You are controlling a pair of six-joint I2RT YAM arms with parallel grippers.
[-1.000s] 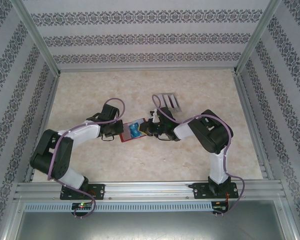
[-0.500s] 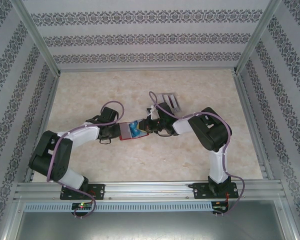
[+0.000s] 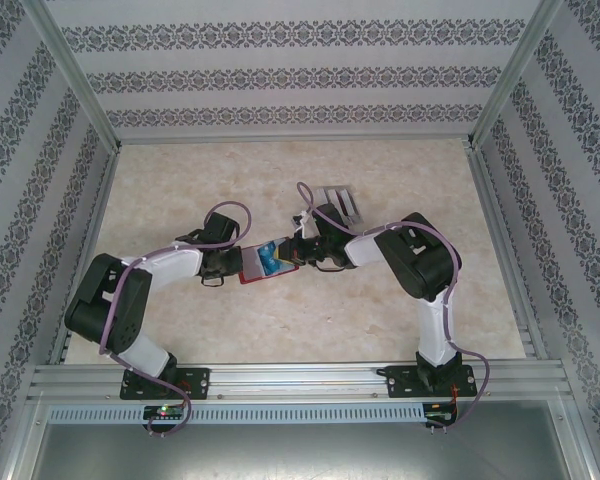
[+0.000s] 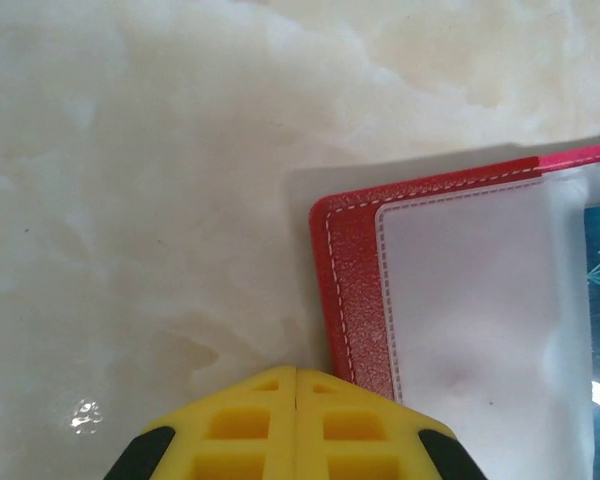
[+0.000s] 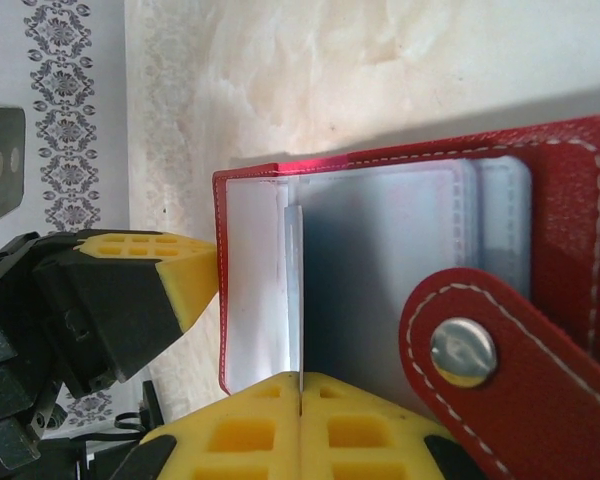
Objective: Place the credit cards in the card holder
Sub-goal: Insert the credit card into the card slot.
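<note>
Both fingers of the left gripper [image 4: 296, 392] are pressed together, empty, their tips at the left edge of the open red booklet-style card holder [image 4: 352, 290], which lies on the marbled beige table [image 4: 130, 200]. The right gripper [image 5: 300, 392] pinches a thin blue credit card [image 5: 294, 300] against the holder's clear pockets. A grey slotted rack stands on the table beyond it.

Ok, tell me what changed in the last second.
The right gripper closed on a card standing in the card holder and shifted slightly toward the far edge. The left gripper stayed shut at the holder's edge; the grey rack stayed put.
</note>
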